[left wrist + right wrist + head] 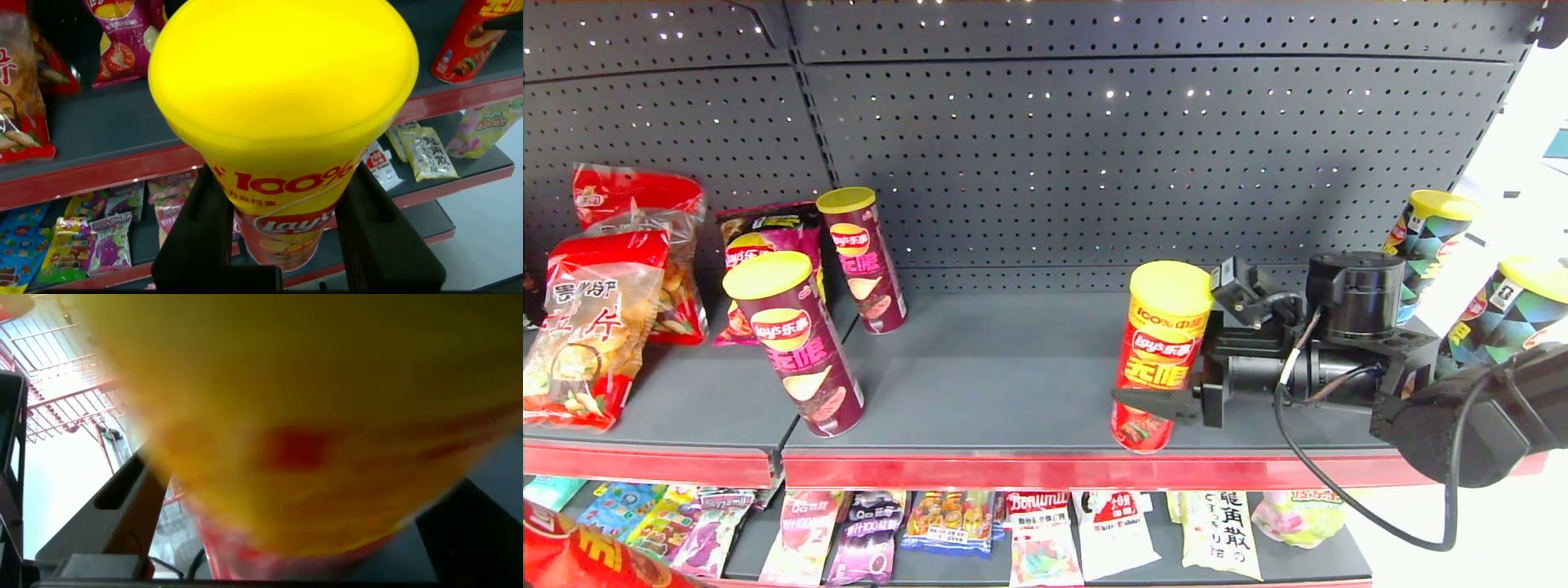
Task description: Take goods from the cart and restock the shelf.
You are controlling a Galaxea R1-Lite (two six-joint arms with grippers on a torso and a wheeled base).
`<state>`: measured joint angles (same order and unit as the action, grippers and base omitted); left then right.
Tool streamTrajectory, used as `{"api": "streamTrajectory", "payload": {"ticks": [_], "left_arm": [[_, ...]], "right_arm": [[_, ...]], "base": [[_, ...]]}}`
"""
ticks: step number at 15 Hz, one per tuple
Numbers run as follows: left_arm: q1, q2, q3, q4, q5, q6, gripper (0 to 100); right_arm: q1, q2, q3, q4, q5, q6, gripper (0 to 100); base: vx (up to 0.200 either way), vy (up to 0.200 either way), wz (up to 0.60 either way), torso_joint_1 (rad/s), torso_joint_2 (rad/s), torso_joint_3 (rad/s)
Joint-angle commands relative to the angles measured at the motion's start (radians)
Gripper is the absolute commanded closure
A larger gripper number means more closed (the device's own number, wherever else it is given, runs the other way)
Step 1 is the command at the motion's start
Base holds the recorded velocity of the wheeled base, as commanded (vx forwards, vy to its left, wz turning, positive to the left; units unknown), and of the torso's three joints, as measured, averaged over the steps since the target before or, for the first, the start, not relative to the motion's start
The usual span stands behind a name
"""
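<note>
Going from the left, the dark grey metal shelf [980, 384] already carries red-and-clear snack bags [588, 327], a purple crisp bag [768, 237] and two purple cardboard tubes with yellow lids [800, 343]. My left end effector [286, 245] pinches a red tube with a yellow lid [282, 122], held out in front of the shelf and not yet placed. Right of centre, my right end effector [1156, 402] is around another red yellow-lidded tube [1168, 327] at the shelf's near edge; I cannot tell whether its base touches the board. Two teal patterned tubes [1429, 237] stand at the far right. I judge the restocking partly done, with at least one tube pending. The labels carry a round logo and big characters, which I leave unread.
</note>
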<state>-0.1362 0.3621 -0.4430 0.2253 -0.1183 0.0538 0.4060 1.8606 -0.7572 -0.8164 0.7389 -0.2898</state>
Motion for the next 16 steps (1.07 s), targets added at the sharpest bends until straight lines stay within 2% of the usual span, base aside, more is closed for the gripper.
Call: {"api": "streamTrajectory", "payload": {"ticks": [1, 5, 8, 10, 16], "left_arm": [[0.0, 0.0, 0.0, 0.0, 0.0, 0.0, 100], [0.0, 0.0, 0.0, 0.0, 0.0, 0.0, 100], [0.0, 0.0, 0.0, 0.0, 0.0, 0.0, 100], [0.0, 0.0, 0.001, 0.0, -0.001, 0.0, 100], [0.0, 0.001, 0.003, 0.0, -0.018, 0.0, 100]], "right_arm": [[0.001, 0.002, -0.004, -0.003, -0.001, 0.0, 0], [-0.004, -0.014, 0.012, -0.004, -0.009, 0.0, 0], [-0.006, -0.049, 0.036, -0.004, -0.055, 0.006, 0], [-0.033, -0.084, 0.095, -0.006, -0.073, -0.002, 0], [-0.039, -0.227, 0.24, -0.006, -0.135, 0.003, 0]], "base": [[0.0, 0.0, 0.0, 0.0, 0.0, 0.0], [0.0, 0.0, 0.0, 0.0, 0.0, 0.0], [0.0, 0.0, 0.0, 0.0, 0.0, 0.0], [0.0, 0.0, 0.0, 0.0, 0.0, 0.0], [0.0, 0.0, 0.0, 0.0, 0.0, 0.0]]}}
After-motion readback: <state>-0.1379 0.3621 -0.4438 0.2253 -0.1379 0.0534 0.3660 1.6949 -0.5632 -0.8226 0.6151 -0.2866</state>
